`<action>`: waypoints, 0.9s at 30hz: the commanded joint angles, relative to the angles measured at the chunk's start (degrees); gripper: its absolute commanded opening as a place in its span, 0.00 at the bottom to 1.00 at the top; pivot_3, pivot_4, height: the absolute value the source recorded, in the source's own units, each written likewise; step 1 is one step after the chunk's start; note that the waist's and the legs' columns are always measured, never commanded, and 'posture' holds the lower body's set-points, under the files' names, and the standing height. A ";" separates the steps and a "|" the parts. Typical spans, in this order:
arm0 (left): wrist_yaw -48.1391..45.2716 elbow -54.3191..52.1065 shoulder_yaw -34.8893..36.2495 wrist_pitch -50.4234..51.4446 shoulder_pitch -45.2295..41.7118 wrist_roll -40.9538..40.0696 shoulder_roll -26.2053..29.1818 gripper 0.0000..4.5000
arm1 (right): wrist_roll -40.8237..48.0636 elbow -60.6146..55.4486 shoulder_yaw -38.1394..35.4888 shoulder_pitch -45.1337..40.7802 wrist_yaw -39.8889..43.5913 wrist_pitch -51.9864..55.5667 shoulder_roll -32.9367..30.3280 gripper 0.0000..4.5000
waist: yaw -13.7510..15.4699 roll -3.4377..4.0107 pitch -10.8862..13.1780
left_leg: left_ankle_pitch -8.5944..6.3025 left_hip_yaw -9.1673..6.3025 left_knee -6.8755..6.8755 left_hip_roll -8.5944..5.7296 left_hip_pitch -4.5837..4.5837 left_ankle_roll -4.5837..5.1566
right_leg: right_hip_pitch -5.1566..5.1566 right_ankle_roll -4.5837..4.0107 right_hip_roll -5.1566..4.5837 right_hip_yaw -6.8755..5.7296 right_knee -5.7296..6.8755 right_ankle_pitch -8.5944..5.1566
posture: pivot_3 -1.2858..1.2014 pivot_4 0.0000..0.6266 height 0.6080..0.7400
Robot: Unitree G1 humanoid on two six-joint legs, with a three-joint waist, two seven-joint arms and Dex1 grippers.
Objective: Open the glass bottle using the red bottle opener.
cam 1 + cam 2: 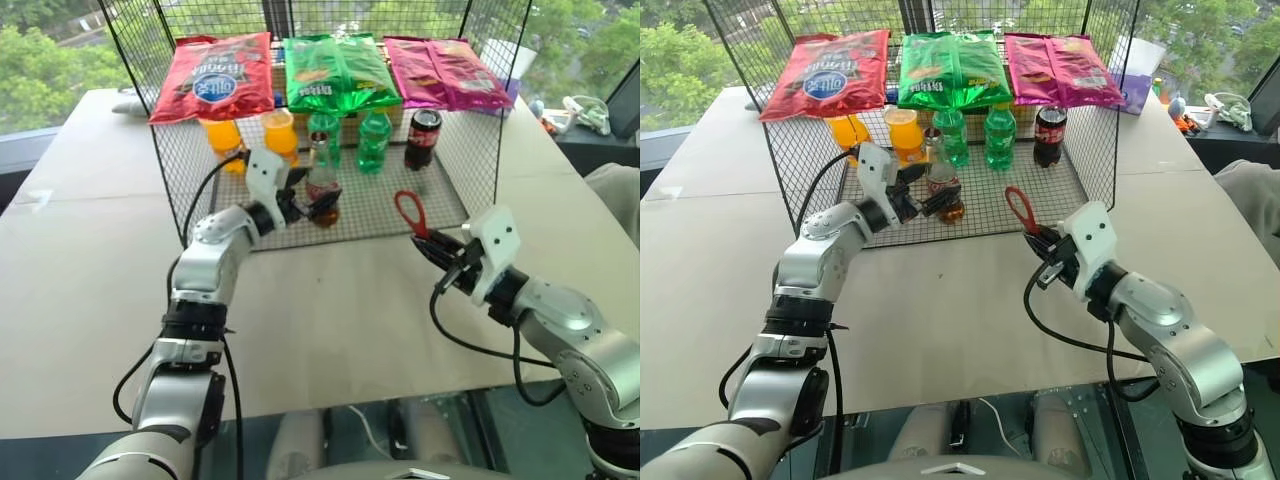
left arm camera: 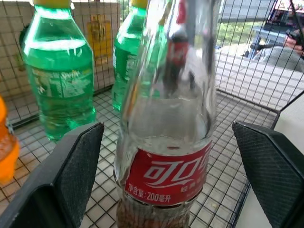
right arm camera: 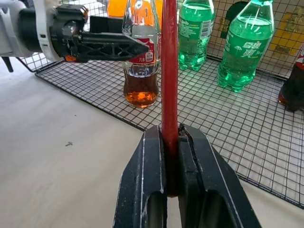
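On the wire shelf (image 1: 440,205) at the far side of the desk (image 1: 90,280), I see the glass bottle (image 1: 322,190) standing upright near the front edge, at about 12 o'clock from my head camera. My left claw (image 1: 312,207) sits around it with its jaws spread wide, one finger (image 2: 71,175) on each side of the red label band; in the left wrist view both pads stand clear of the glass, so nothing is gripped there. The bottle holds brown cola only in its lower part.

At about 2 o'clock, over the front edge of the shelf, my right claw (image 1: 1040,243) is clamped tight on the handle of the red bottle opener (image 1: 1019,209). The opener's oval loop rises above the fingers, off the desk, pointing toward the back of the shelf. In the right wrist view the opener stands as a thin red bar straight up from the closed fingers (image 3: 147,190), with the bottle beyond it at roughly 11 o'clock.

Behind the glass bottle stand two green plastic bottles (image 1: 374,140), at 1 o'clock a dark cola bottle (image 1: 423,138), and at 11 o'clock orange drink bottles (image 1: 280,132). Three snack bags (image 1: 335,72), red, green and pink, lie across the top of the wire frame.
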 commanded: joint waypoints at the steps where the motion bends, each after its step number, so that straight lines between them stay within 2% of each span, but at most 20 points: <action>1: -0.37 2.04 -0.15 -3.03 -2.94 1.25 -1.00 0.94 | -0.03 -4.18 -0.34 -0.80 -1.58 0.96 0.68 0.00 | 0.00 0.00 0.00 | 0.00 0.00 0.00 0.00 0.00 0.00 | 0.00 0.00 0.00 0.00 0.00 0.00 | 0.52 0.24 1.00; 3: -0.55 3.91 -0.03 -4.37 -3.87 1.67 -1.81 0.80 | 0.01 -5.13 -0.66 -0.52 -2.46 1.70 1.07 0.00 | 0.01 0.00 0.00 | 0.00 0.00 0.00 0.00 0.00 0.00 | 0.00 0.00 0.00 0.00 0.00 0.00 | 0.52 0.24 1.00; 5: -0.54 5.11 0.24 -5.34 -4.54 1.95 -2.35 0.59 | 0.28 -5.91 -1.06 -0.26 -3.14 2.48 1.42 0.00 | 0.04 -0.01 -0.01 | 0.00 0.00 0.01 -0.01 -0.01 0.00 | 0.00 0.00 -0.01 0.00 0.00 0.00 | 0.52 0.24 1.00; 6: -0.59 5.29 0.36 -5.64 -4.58 2.02 -2.49 0.55 | 0.39 -6.33 -1.28 -0.04 -3.35 2.75 1.40 0.00 | 0.04 -0.01 -0.01 | 0.00 -0.01 0.01 -0.01 -0.01 0.00 | 0.01 0.01 -0.01 0.00 0.00 0.00 | 0.52 0.24 1.00; 11: -1.45 3.93 1.04 -5.74 -3.60 1.09 -2.36 0.55 | 0.49 -6.85 -2.10 0.24 -3.68 3.65 1.37 0.00 | 0.02 -0.01 -0.01 | 0.00 -0.01 0.01 -0.01 -0.02 0.00 | 0.00 0.01 -0.01 -0.01 0.00 0.01 | 0.52 0.24 1.00; 16: -9.83 -11.86 1.95 1.34 3.43 -7.27 1.49 0.55 | 0.92 -7.28 -3.13 0.39 -3.33 4.43 0.81 0.00 | -0.32 -0.01 0.00 | 0.00 -0.03 0.00 0.02 -0.03 0.00 | -0.01 0.01 -0.01 0.01 0.00 0.00 | 0.52 0.24 1.00; 20: -14.31 -21.54 0.63 3.91 11.20 -8.18 6.95 0.55 | 1.00 -7.10 -3.74 0.85 -2.12 4.19 -0.51 0.00 | -1.25 -0.02 0.03 | 0.00 -0.08 -0.02 0.08 -0.06 0.00 | -0.09 0.01 -0.01 0.02 0.04 0.00 | 0.52 0.24 1.00; 24: -15.48 -23.39 -0.23 2.40 14.90 -7.04 7.86 0.55 | -0.25 -5.97 -3.34 0.83 -1.63 3.47 -1.28 0.00 | -1.16 -0.02 0.03 | 0.00 -0.06 0.01 0.07 0.00 -0.01 | -0.03 -0.17 -0.01 0.00 0.06 -0.10 | 0.52 0.24 1.00; 27: -14.65 -23.02 -0.36 0.93 16.31 -6.63 6.24 0.55 | -1.39 -5.26 -1.83 -0.06 -1.82 3.30 -0.78 0.00 | -1.09 -0.02 0.03 | 0.01 -0.06 0.16 0.07 0.03 -0.01 | 0.02 -0.22 -0.02 0.01 0.15 -0.13 | 0.52 0.24 1.00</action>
